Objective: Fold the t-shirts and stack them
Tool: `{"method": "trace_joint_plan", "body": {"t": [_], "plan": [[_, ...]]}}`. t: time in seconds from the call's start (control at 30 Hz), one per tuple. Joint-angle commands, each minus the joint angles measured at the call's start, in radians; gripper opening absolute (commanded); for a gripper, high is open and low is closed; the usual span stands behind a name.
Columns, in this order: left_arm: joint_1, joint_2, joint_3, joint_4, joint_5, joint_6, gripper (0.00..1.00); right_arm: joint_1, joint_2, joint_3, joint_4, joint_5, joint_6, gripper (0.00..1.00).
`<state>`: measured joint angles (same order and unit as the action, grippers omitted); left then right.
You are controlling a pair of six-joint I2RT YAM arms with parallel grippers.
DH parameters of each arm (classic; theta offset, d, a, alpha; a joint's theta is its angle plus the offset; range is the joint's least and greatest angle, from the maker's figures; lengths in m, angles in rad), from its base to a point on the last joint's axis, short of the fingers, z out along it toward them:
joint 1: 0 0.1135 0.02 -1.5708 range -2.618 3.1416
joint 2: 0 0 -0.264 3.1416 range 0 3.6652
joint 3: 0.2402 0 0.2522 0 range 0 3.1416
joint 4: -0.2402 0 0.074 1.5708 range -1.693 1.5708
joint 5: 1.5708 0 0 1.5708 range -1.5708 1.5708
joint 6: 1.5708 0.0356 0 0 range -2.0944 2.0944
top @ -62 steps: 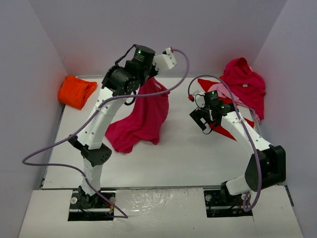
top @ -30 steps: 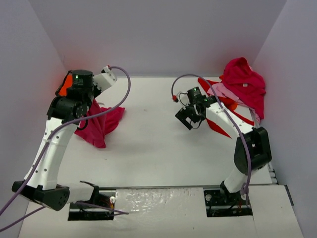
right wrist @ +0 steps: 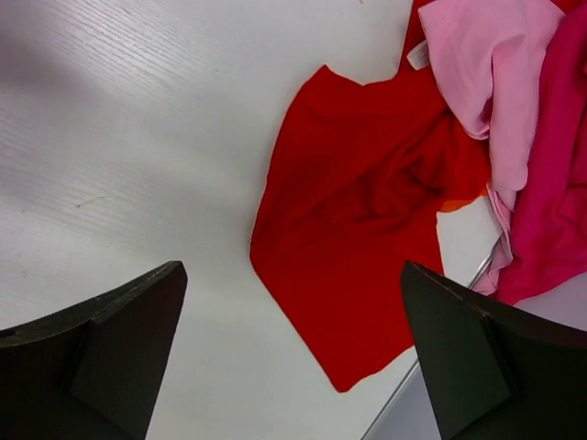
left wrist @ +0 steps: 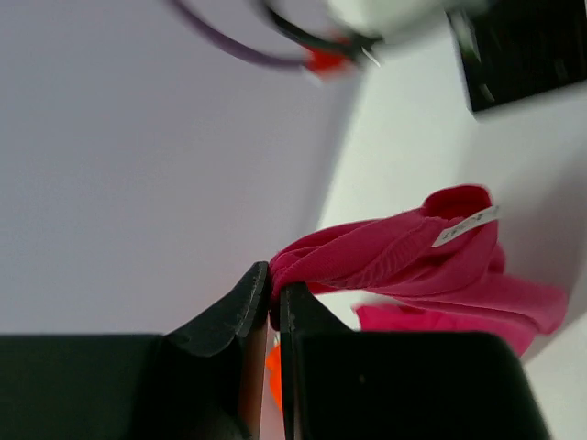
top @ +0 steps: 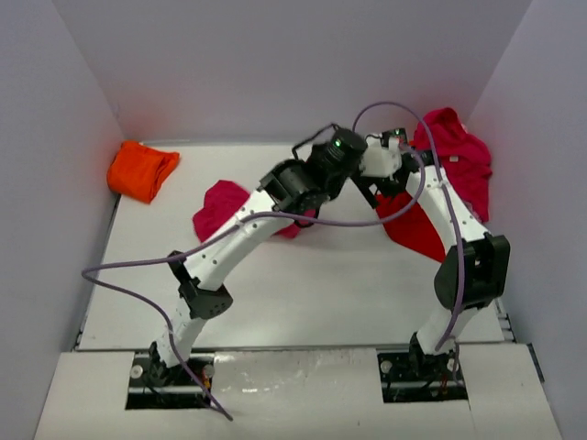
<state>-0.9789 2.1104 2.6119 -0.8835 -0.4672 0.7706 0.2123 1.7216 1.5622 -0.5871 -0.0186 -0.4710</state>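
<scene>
**Top camera:** fixed high behind the arm bases (top: 170, 371), looking down and forward over the whole table (top: 330, 284) from a distance.

**Left wrist camera:** rolled sideways and sighting along its own fingers (left wrist: 229, 312). It sits very close to the crimson t-shirt (left wrist: 404, 257) at their tips and faces a wall (left wrist: 138, 137).

**Right wrist camera:** looks steeply down between its fingers (right wrist: 110, 339), moderately near the tabletop.

**Overlap:** the red t-shirt (right wrist: 358, 247) appears in this view and in the top view.

I see the left arm (top: 240, 234) and the right arm (top: 456, 218) built alike of white shells between black joint housings (top: 473, 271), a green light (top: 337, 142) on the left one, lilac cables (top: 119, 286) with a red plug (left wrist: 326, 60), and matte black fingers (right wrist: 115, 344).
</scene>
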Motion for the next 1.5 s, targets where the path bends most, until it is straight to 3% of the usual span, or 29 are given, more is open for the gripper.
{"method": "trace_joint_plan", "body": {"t": [0.0, 0.07, 0.13, 0.2, 0.33, 0.37, 0.4, 0.47, 0.57, 0.67, 0.83, 1.03, 1.1, 1.27, 1.47], "plan": [[0.109, -0.417, 0.013, 0.434, -0.171, 0.065, 0.0, 0.013, -0.038, -0.043, -0.003, -0.016, -0.003, 1.0], [0.207, -0.506, -0.025, 0.395, -0.144, 0.04, 0.0, 0.013, -0.042, -0.051, 0.0, -0.034, -0.005, 1.0], [0.326, -0.582, -0.166, 0.397, -0.146, 0.055, 0.0, 0.014, -0.041, -0.048, 0.002, -0.044, -0.005, 1.0], [0.37, -0.687, -0.381, 0.439, -0.166, 0.086, 0.01, 0.015, -0.039, -0.033, 0.002, -0.052, 0.003, 1.0], [0.402, -0.823, -0.646, 0.309, -0.146, 0.025, 0.09, 0.015, -0.07, -0.04, 0.001, -0.081, -0.001, 1.0], [0.419, -0.854, -0.7, 0.26, -0.126, 0.006, 0.26, 0.015, -0.079, -0.049, 0.002, -0.085, -0.004, 1.0], [0.439, -0.887, -0.747, 0.201, -0.099, -0.009, 0.51, 0.015, -0.088, -0.06, 0.003, -0.087, -0.008, 1.0], [0.457, -0.943, -0.903, 0.165, -0.074, -0.006, 0.76, 0.015, -0.102, -0.09, 0.004, -0.09, -0.022, 1.0], [0.497, -0.973, -1.033, 0.149, -0.036, -0.042, 0.71, 0.015, -0.099, -0.106, 0.007, -0.093, -0.027, 1.0], [0.532, -0.962, -1.144, 0.179, -0.034, -0.068, 0.73, 0.015, -0.084, -0.1, 0.008, -0.104, -0.015, 1.0], [0.549, -0.926, -1.138, 0.21, -0.006, -0.082, 0.83, 0.023, -0.08, -0.102, 0.007, -0.105, -0.013, 1.0], [0.552, -0.812, -1.135, 0.21, 0.058, -0.076, 0.85, 0.025, -0.061, -0.108, 0.01, -0.114, -0.004, 1.0], [0.552, -0.749, -1.124, 0.189, 0.08, -0.101, 0.83, 0.025, -0.06, -0.114, 0.01, -0.121, 0.003, 1.0], [0.522, -0.687, -1.115, 0.099, 0.224, -0.159, 0.59, 0.026, -0.079, -0.147, 0.012, -0.106, -0.006, 1.0], [0.402, -0.684, -1.216, -0.017, 0.305, -0.131, 0.53, 0.024, -0.096, -0.17, 0.024, -0.094, -0.008, 1.0]]}}
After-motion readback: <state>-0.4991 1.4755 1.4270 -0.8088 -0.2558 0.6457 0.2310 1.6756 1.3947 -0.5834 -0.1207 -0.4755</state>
